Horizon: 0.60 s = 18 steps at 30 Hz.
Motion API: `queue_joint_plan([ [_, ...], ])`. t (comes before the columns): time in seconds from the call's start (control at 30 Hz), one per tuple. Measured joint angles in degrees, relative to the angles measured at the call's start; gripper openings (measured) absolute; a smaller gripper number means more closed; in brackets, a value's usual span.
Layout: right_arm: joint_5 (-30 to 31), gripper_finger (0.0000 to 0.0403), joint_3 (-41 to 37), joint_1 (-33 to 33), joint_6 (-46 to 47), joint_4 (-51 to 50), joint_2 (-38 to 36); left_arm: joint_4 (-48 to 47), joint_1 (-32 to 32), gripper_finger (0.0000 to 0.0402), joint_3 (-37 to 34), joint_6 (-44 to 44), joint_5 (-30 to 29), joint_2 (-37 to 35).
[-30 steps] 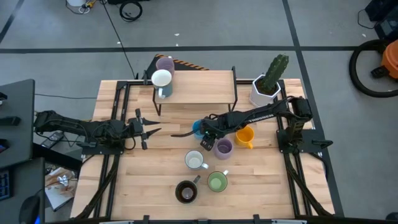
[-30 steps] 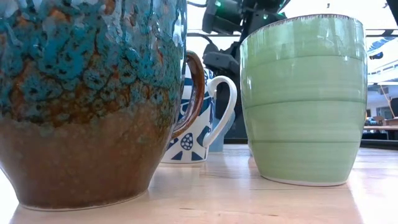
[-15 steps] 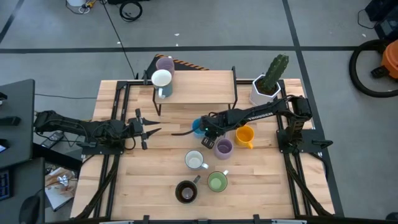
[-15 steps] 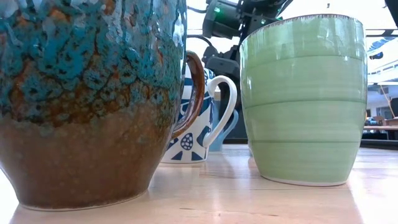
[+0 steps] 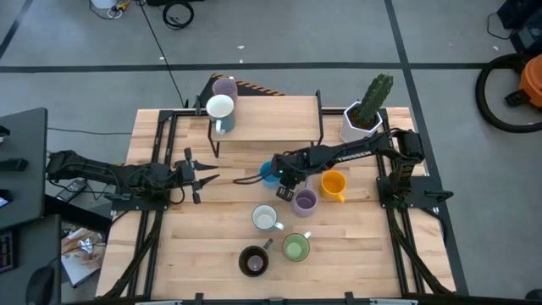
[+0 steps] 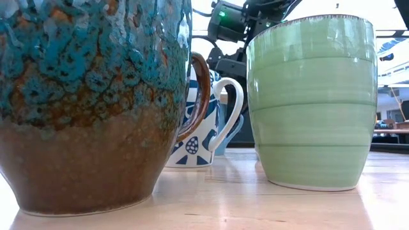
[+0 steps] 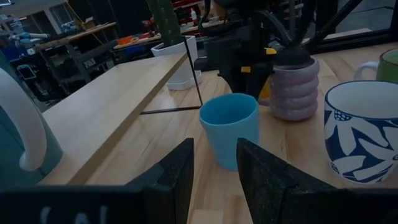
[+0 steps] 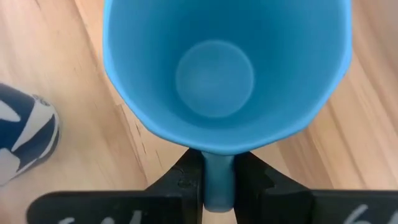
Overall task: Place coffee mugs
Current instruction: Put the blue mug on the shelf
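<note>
A blue mug [image 5: 269, 172] stands on its base mid-table, and my right gripper [image 8: 217, 186] is shut on its handle. In the left wrist view it [image 7: 229, 127] shows upright with my right gripper [image 7: 249, 59] behind it. My left gripper [image 5: 207, 178] waits open at the table's left, pointing at the blue mug. Near it stand a ribbed lilac mug [image 5: 304, 201], an orange mug [image 5: 333, 184], a white patterned mug [image 5: 266, 219], a green mug [image 5: 295, 247] and a dark brown mug [image 5: 252, 261]. Another lilac mug [image 5: 224, 85] and a teal mug [image 5: 219, 108] stand on the raised shelf [image 5: 271, 119]. My right gripper pinches the blue mug's handle [image 8: 217, 171] between its two fingers [image 8: 185, 180], on the side of the mug toward the table's right. The fingers come from above, slanting down from the right. The mug stands upright with its base on the table [image 7: 231, 163].
A white faceted pot with a green cactus [image 5: 362, 119] stands at the far right, beside the shelf. The shelf's thin black legs [image 7: 194, 74] stand close behind the blue mug. In the low view the dark brown mug [image 6: 96, 102] and the green mug [image 6: 313, 102] fill the foreground.
My right gripper has shifted a little toward the table's far edge, staying at the blue mug. The mug stands where it was.
</note>
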Motion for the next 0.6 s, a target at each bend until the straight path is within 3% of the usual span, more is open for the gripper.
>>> queue_joint_plan([
  [0.6, -3.27, 0.0057, 9.49, -0.61, -9.75, -0.53, 0.02, -0.01, 0.01, 0.0128, -0.01, -0.44, 0.00, 0.01],
])
